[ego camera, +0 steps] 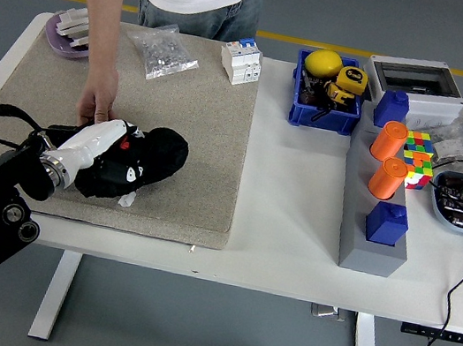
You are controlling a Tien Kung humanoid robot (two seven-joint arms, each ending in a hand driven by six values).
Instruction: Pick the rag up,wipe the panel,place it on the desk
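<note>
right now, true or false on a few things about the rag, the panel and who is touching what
1. The robot's left hand presses a black rag onto the black panel on the beige felt mat. True.
2. A person's hand rests at the panel's far edge. True.
3. The rag lies on the bare white table. False: it is over the panel, on the mat.
4. The robot's right hand holds the panel. False: that hand is not in view.
5. The blue plastic bin is empty. False: it holds yellow items.
</note>
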